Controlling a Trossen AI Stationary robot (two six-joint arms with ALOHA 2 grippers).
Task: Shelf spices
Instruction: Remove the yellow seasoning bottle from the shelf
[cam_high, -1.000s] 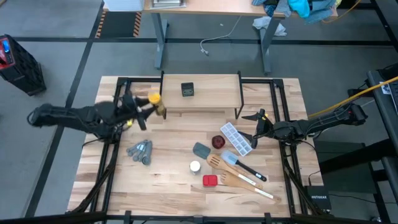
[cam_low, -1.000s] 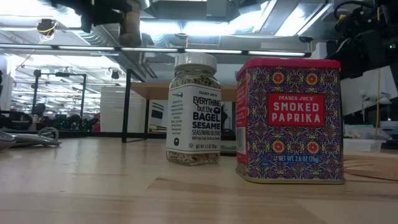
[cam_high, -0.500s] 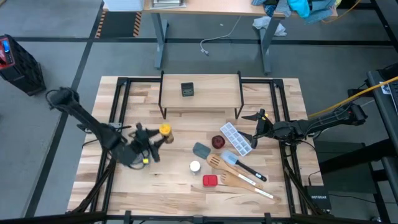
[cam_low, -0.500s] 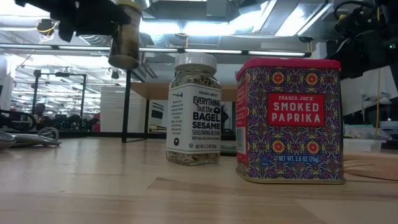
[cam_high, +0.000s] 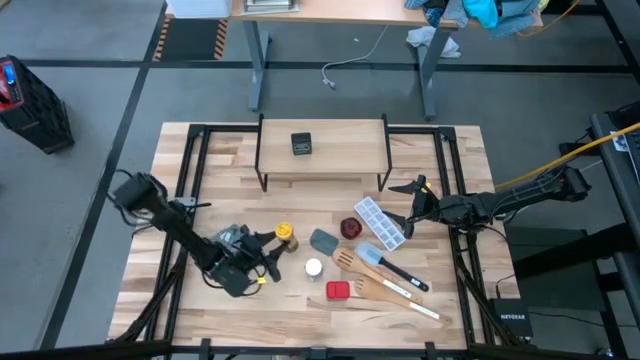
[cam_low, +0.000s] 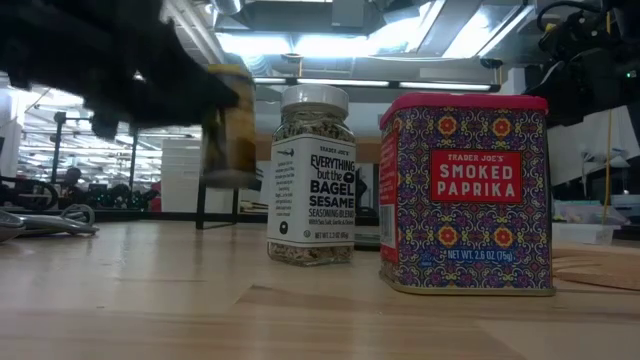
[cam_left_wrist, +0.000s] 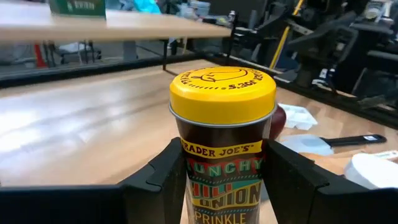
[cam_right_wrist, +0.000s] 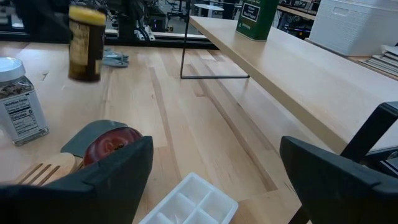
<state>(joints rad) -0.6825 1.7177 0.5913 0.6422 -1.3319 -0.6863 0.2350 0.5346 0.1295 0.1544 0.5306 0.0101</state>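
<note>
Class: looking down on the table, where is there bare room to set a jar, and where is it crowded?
Free: the light wooden shelf board either side of the dark square tin. Crowded: around the white ice tray, wooden utensils and red square tin.

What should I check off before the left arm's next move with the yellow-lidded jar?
1. Grip: left gripper clamps the yellow-lidded amber jar between both fingers, ok.
2. Jar upright: ok in the left wrist view.
3. Jar clear of the tabletop: ok, lifted in the low view.
4. Light wooden shelf: dark square tin on it, bare board beside it, ok.
5. Right gripper open, beside the white ice tray, away from the jar, ok.
6. White-capped jar and red square tin not shelved: not ok.
</note>
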